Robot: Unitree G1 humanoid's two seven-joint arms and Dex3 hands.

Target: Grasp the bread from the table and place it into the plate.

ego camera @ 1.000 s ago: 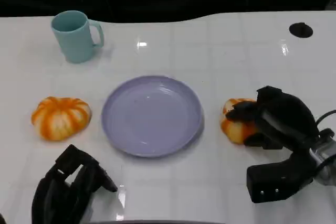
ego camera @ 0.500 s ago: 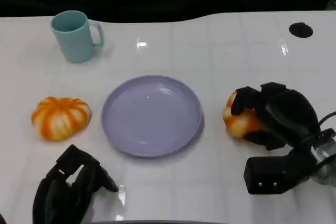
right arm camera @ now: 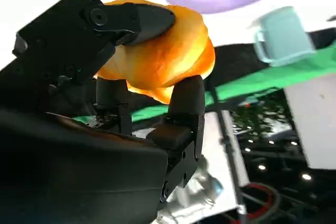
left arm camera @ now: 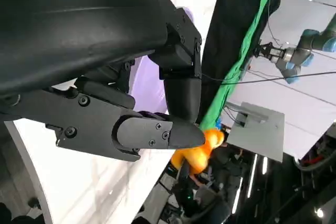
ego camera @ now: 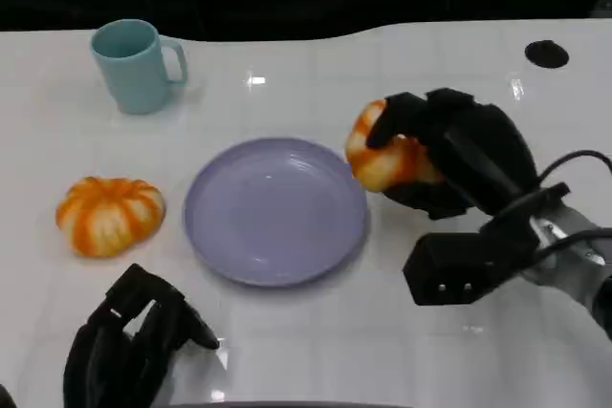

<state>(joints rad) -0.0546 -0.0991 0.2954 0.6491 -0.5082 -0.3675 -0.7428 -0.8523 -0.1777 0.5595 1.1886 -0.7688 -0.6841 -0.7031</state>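
My right hand (ego camera: 449, 155) grips the bread (ego camera: 382, 155), fingers (right arm camera: 142, 19) wrapped around it, raised beside the plate's (ego camera: 275, 209) far right rim. Carrying step; next, I judge, move over the plate and release.

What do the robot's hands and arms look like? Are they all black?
Mostly black. The right hand has chunky matte black fingers and a boxy black wrist block, with thin black cables looping to a silver forearm. The left hand has matte black fingers fastened with small round screws.
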